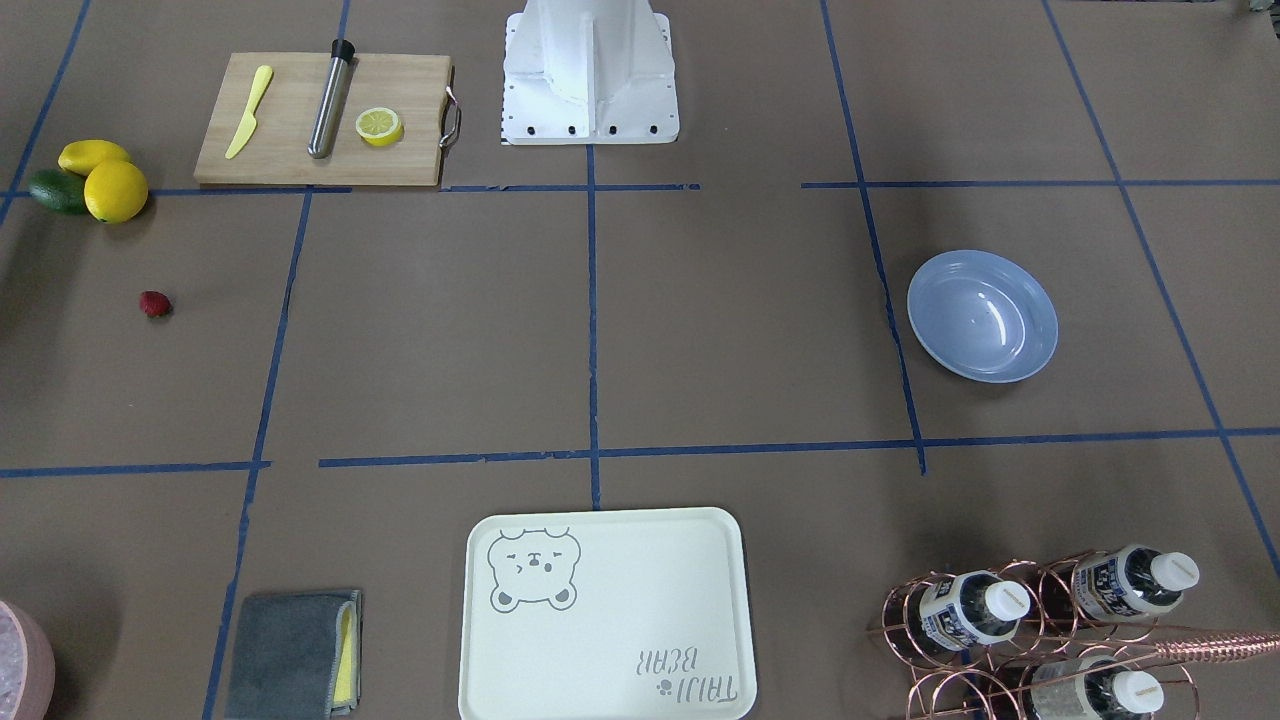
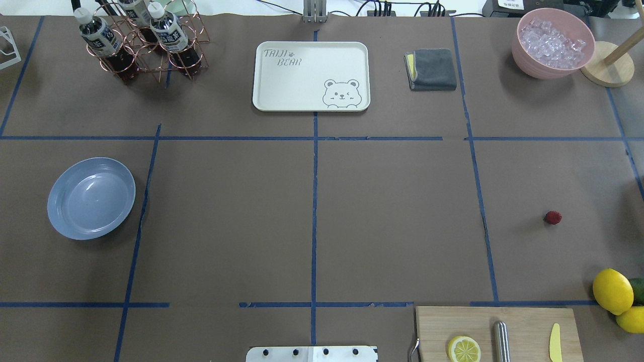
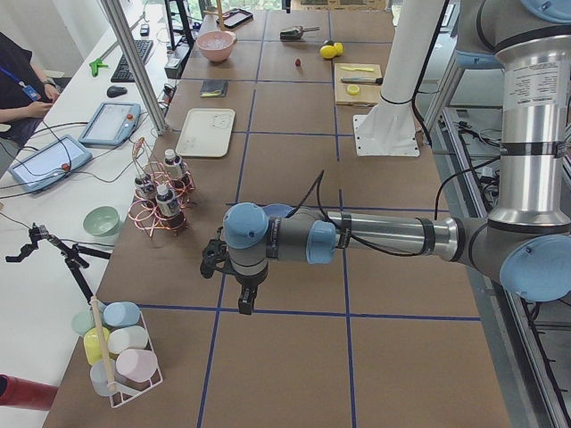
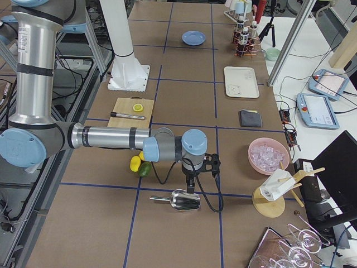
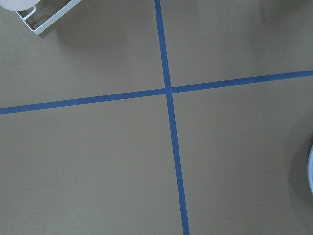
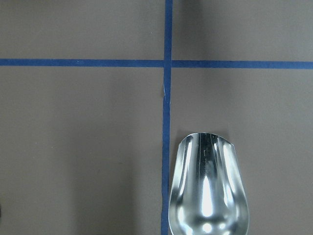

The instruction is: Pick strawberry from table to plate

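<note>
1 strawberry (image 2: 553, 217), apart from right tool (image 4: 191, 187).

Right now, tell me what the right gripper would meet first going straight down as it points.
Probably the metal scoop: the right gripper points down over its bowl. Depth is unclear; it may touch the table beside it instead.

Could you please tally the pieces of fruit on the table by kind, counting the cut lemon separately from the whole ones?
Whole lemons: 2
Lemon half: 1
Avocado: 1
Strawberry: 1
Total: 5
</note>
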